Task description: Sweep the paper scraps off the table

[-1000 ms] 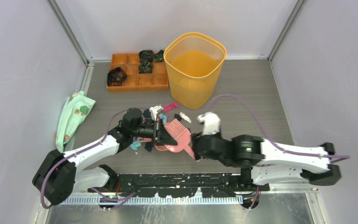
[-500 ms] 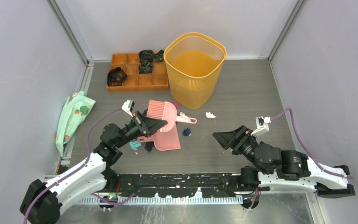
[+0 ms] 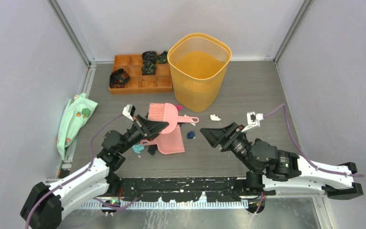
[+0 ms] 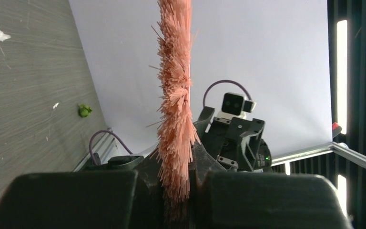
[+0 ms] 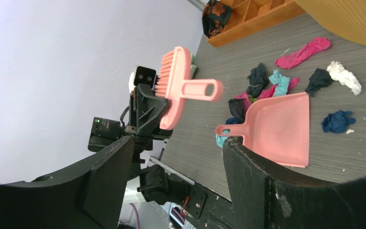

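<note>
**A:** Your left end effector (image 3: 153,128) is clamped on the pink brush (image 3: 163,113). It holds the brush off the surface (image 3: 252,90), with the handle pointing toward your other arm.

**B:** Your right end effector (image 3: 208,137) has its jaws spread wide with nothing between them. It hangs in the air, facing the left one.

**A:** Beyond both of them the yellow bin (image 3: 199,67) stands upright, well apart from either.

**B:** The pink dustpan (image 3: 170,143) lies flat on the surface, just below your left end effector and on its right-arm side.

**A:** Where are the paper scraps (image 3: 190,135)?

**B:** They are on the surface, outside the dustpan. A dark blue one sits between your two end effectors, just beside the pan's edge. A white one lies just beyond the right end effector. Teal and black ones sit close under the left one, by the pan's handle, and magenta bits lie past the brush toward the bin.
</note>
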Motion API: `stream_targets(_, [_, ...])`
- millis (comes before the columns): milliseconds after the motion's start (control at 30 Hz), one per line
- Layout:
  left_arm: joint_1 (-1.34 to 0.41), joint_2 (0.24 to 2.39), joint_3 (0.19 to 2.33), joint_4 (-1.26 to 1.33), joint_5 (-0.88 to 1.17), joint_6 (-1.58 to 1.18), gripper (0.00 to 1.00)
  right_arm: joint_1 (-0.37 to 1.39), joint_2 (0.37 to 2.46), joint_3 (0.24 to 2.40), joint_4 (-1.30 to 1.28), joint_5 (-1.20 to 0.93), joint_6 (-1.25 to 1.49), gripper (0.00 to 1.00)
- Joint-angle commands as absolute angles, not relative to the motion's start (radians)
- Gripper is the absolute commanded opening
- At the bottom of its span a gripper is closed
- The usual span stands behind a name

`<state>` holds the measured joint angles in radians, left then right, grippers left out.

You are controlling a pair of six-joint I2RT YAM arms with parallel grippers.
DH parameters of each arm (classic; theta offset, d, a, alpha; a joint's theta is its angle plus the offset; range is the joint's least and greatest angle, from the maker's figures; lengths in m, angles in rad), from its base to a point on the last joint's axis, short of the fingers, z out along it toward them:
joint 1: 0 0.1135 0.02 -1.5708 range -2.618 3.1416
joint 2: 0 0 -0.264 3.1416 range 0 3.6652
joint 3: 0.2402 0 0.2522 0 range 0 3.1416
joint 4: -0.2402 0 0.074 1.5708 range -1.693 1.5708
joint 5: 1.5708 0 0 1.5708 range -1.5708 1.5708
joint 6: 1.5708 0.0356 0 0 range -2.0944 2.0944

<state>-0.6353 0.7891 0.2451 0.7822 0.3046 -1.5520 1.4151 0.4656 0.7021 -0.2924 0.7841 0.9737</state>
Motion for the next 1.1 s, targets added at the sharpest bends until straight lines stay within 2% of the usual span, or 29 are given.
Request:
stream_targets(0, [-0.639, 0.734, 0.237, 0.839, 0.284, -1.566, 0.00, 1.397, 0.632, 0.871, -0.267, 0.777, 0.920, 0.73])
stream_targets(133, [-0.638, 0.678, 0.227, 0.783, 0.277, -1.553, 0.01, 1.308, 0.794, 0.999, -0.387, 0.726, 0.988, 0.73])
stream_targets(233, [-0.638, 0.640, 0.225, 0.740, 0.274, -1.546, 0.01, 1.121, 0.787, 0.945, -0.389, 0.605, 1.068, 0.73])
stream_targets(333, [-0.639, 0.614, 0.228, 0.697, 0.278, -1.535, 0.01, 0.922, 0.763, 0.865, -0.298, 0.380, 1.105, 0.71])
stream_targets(400, [-0.638, 0.609, 0.224, 0.686, 0.279, -1.533, 0.00, 0.855, 0.770, 0.848, -0.256, 0.274, 1.108, 0.70])
stream_targets(600, [-0.638, 0.676, 0.218, 0.740, 0.304, -1.540, 0.01, 0.807, 0.845, 0.806, -0.051, 0.073, 1.113, 0.66])
stream_targets(733, [-0.639, 0.737, 0.201, 0.826, 0.310, -1.562, 0.01, 0.797, 0.866, 0.748, 0.090, 0.014, 1.153, 0.65])
stream_targets(900, [-0.638, 0.768, 0.199, 0.853, 0.313, -1.562, 0.01, 0.782, 0.881, 0.704, 0.138, -0.071, 1.199, 0.56])
stream_targets(1067, [-0.637, 0.788, 0.200, 0.879, 0.309, -1.562, 0.00, 0.782, 0.869, 0.666, 0.141, -0.085, 1.224, 0.52])
